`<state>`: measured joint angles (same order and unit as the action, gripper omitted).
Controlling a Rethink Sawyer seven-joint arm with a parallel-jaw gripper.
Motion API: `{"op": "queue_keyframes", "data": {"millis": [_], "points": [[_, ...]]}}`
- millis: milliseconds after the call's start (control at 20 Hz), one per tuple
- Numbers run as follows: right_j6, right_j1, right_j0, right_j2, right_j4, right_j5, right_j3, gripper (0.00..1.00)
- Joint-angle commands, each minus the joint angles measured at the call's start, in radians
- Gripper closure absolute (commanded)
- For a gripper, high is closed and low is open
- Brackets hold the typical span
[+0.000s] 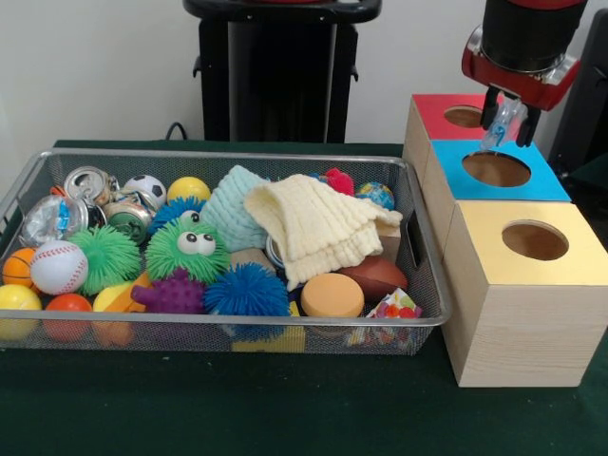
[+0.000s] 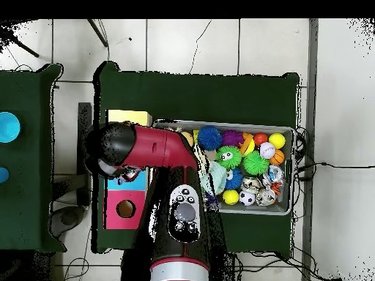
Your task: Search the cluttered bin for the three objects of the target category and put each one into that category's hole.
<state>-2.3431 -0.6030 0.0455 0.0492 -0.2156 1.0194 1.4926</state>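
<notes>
Hand grips small upright item above blue box.

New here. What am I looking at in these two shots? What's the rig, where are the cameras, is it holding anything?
It is one red and black robot arm beside a green table. One camera faces the robot across the table; the other looks straight down. A wire mesh bin holds toys, balls, crushed cans and a cream knitted cloth. Beside it stand three wooden boxes with holes in their tops: red, blue and yellow. The claw hangs above the blue box, with something small and pale blue between its tips; what it is, I cannot tell.
</notes>
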Motion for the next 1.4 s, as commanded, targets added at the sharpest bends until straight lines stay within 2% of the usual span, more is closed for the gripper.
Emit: {"op": "queue_keyframes", "data": {"millis": [50, 400, 450, 600, 750, 1400], "points": [[-0.076, 0.042, -0.019, -0.076, -0.025, -0.039, 0.059, 1.0], [-0.064, 0.05, -0.022, -0.078, -0.017, -0.037, 0.045, 1.0], [-0.054, 0.049, -0.026, -0.084, -0.018, -0.028, 0.048, 0.0], [-0.05, 0.052, -0.032, -0.091, -0.026, -0.007, 0.046, 0.0], [-0.075, 0.059, -0.019, -0.073, -0.016, -0.043, 0.032, 0.0], [-0.071, 0.032, -0.018, -0.077, -0.027, -0.059, 0.075, 0.0]]}}
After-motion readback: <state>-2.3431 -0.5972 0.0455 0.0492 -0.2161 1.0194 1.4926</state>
